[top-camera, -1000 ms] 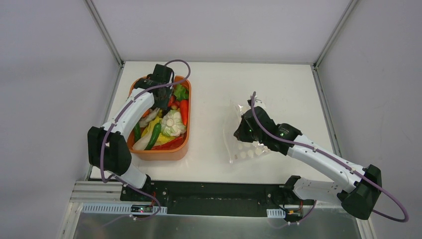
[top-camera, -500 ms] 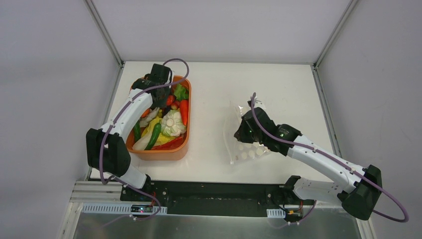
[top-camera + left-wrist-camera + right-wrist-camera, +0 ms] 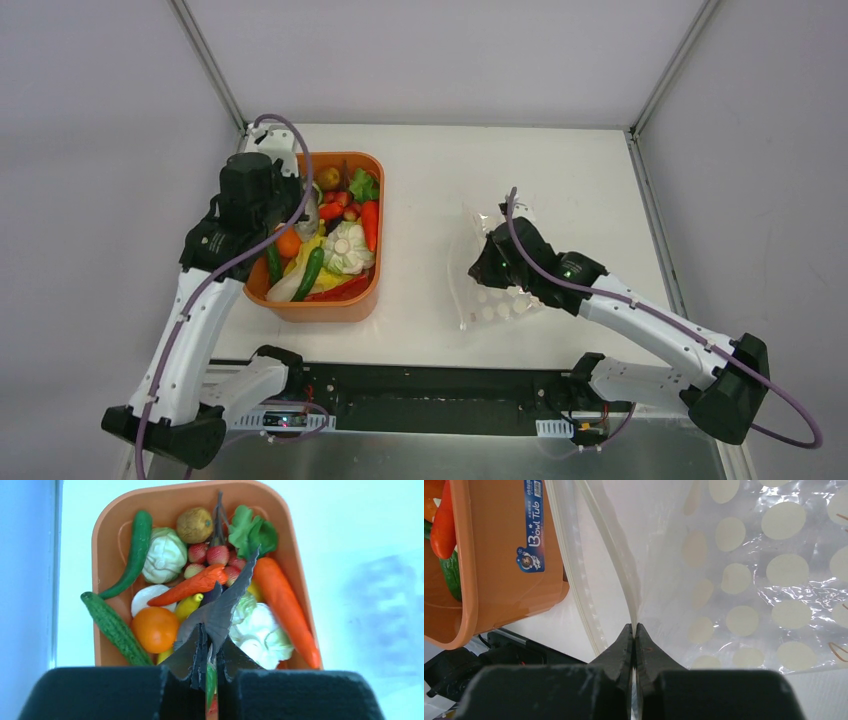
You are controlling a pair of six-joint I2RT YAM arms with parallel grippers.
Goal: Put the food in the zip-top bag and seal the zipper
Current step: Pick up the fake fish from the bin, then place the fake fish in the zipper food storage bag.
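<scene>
White table (image 3: 430, 170), pale grey walls (image 3: 420, 50)

Orange tub (image 3: 322, 309), clear bag (image 3: 749, 595) with white dots.

I read the left arm (image 3: 190, 330) reared high off its base, forearm running up and away from me, wrist folded over so the left gripper (image 3: 216, 615) points down and forward. Its jaws sit pressed almost together, only a thin slit between them. The right arm (image 3: 650, 320) lies low, stretched leftward from its base, and I see the right gripper (image 3: 634, 630) clamped flat on a fold of the zip-top bag (image 3: 744, 580), fingers (image 3: 621, 645) meeting edge to edge.
</scene>
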